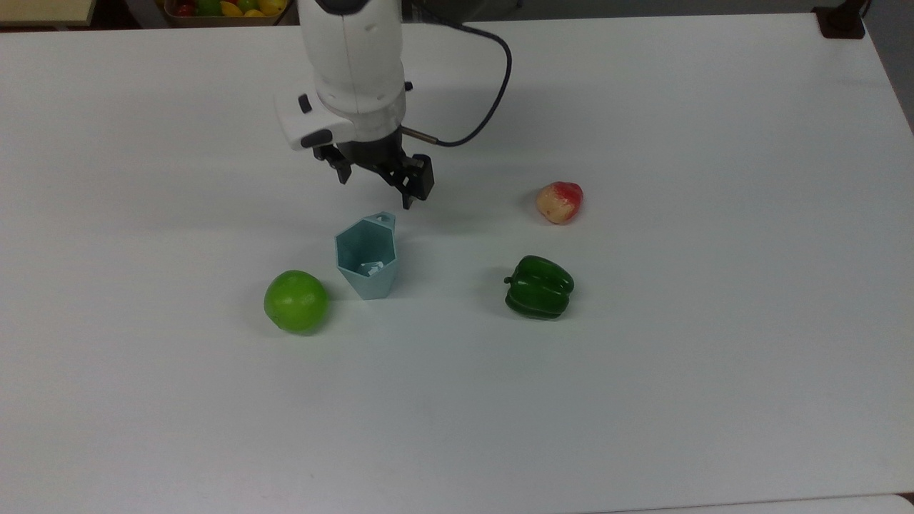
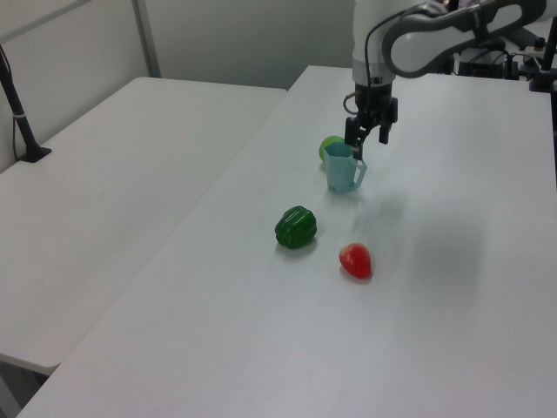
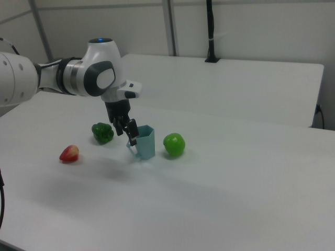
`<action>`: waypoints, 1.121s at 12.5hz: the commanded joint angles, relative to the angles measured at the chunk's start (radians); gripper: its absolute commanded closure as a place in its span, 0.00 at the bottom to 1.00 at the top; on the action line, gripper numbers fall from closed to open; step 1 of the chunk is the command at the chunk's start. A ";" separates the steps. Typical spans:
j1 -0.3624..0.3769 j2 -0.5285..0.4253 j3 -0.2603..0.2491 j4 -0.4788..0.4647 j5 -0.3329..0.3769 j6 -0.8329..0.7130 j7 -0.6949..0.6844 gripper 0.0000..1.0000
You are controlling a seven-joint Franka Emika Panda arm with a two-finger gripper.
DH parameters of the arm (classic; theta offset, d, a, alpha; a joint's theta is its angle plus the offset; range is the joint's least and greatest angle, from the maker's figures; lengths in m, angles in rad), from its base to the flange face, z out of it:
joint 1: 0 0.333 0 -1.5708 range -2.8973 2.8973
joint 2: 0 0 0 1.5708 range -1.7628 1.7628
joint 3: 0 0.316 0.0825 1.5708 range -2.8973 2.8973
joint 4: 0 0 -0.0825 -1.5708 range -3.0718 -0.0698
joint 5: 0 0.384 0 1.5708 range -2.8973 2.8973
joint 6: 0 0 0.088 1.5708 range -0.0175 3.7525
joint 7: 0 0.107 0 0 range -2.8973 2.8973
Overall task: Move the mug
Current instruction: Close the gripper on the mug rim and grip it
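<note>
The mug is a pale blue-teal faceted cup with a hexagonal rim, standing upright on the white table; its small handle tab points toward the arm. My gripper hangs open just beyond the handle side of the mug, a little above rim height, with nothing between its fingers. In the left view the gripper sits right over the mug. In the right view the gripper is at the rim of the mug, on the right view's left.
A green apple lies close to the mug on the top view's left. A green bell pepper and a red-and-yellow fruit lie to the top view's right. A second table adjoins on the left view's left.
</note>
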 commanded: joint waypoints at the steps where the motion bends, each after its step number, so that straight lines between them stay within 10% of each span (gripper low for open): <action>1: 0.013 0.011 -0.007 -0.017 -0.021 0.039 0.017 0.11; 14: 0.031 0.065 -0.007 -0.044 -0.084 0.159 0.080 0.39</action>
